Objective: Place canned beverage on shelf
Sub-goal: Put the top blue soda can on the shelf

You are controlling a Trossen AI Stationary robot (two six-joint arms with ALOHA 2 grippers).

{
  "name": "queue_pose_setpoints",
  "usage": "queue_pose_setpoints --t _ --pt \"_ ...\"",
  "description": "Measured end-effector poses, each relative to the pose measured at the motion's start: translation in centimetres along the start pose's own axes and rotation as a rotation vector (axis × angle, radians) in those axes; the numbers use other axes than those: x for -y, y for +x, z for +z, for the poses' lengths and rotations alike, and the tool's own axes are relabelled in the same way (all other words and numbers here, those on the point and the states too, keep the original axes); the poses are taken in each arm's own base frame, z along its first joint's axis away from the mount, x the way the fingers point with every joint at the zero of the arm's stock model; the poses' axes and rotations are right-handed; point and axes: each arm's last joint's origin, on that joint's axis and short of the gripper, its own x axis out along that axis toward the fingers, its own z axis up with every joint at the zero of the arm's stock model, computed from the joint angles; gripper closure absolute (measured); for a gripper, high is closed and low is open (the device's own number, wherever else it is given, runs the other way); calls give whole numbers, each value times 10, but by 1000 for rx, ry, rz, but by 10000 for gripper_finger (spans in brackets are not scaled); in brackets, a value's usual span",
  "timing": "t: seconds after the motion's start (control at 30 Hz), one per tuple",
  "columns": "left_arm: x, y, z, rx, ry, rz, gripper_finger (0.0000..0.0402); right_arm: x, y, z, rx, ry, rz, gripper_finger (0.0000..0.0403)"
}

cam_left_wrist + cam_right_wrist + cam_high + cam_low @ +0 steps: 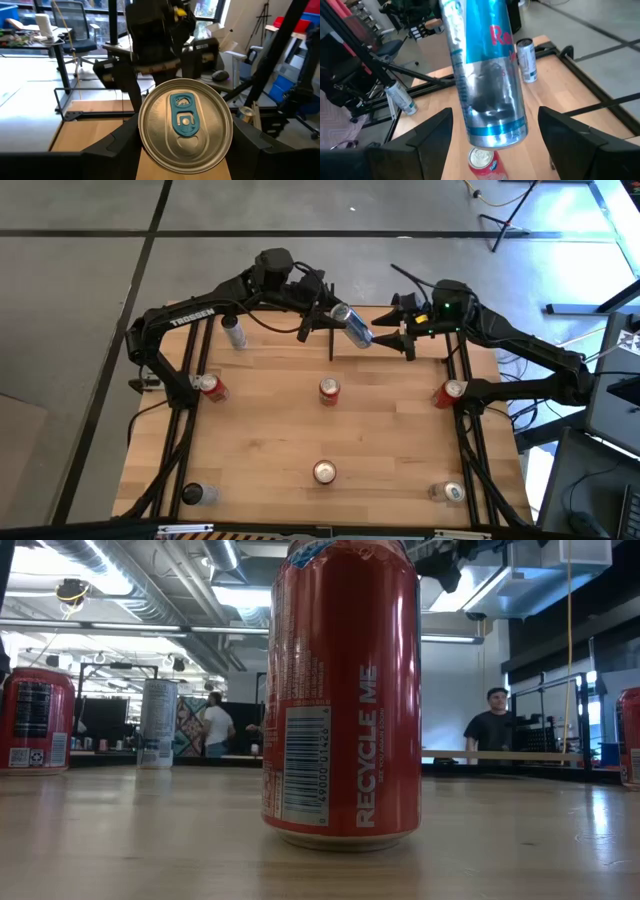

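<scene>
A blue and silver can (352, 325) hangs slanted in the air over the table's far middle. My left gripper (330, 310) is shut on its top end. The can's lid (185, 122) faces the left wrist camera. My right gripper (388, 337) is open; its two fingers (432, 135) stand on either side of the can's bottom end (495, 135), apart from it. In the low view a thin light-wood board, the shelf (500, 754), shows slightly raised at the far right. My left gripper pinches the can's side walls just below the top rim (141, 127) between its two fingers, one on each side. The fingers lie along the can, whose lid faces back toward the wrist. The can is lifted clear of the table and tilted, its bottom end toward my right gripper.
Red cans stand on the table at the left (210, 387), middle (329, 390), right (448, 392) and near middle (324, 472). A silver can (234, 332) stands far left, another (452, 492) near right, a dark one (193, 494) near left. People stand beyond the table (490, 725).
</scene>
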Motion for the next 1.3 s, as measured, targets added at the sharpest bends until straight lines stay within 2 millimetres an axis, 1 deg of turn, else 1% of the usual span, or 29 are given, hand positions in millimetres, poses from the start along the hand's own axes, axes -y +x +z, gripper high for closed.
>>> queue_pose_setpoints --t 0.17,0.4,0.63,0.8,0.9,1.13,1.2,1.3 --pt "-3 3 -3 -7 -21 12 201 6 9 -2 -16 -17 -25 119" --pt "-3 3 -2 -3 -20 22 201 6 8 1 19 -31 -51 118" --pt "-3 3 -2 -2 -22 22 201 5 7 3 35 42 -48 118" --pt "-4 3 -2 -2 -21 33 201 7 7 3 49 73 -137 116" --pt "-4 3 -2 -2 -21 32 201 7 7 3 48 74 -130 99" --pt "-3 5 -3 -3 -21 17 201 7 9 2 26 46 -75 17" --pt "-5 7 -4 8 -15 20 201 7 9 2 30 42 -88 7" --pt "-7 10 -6 6 12 18 201 9 10 2 31 16 -118 9"
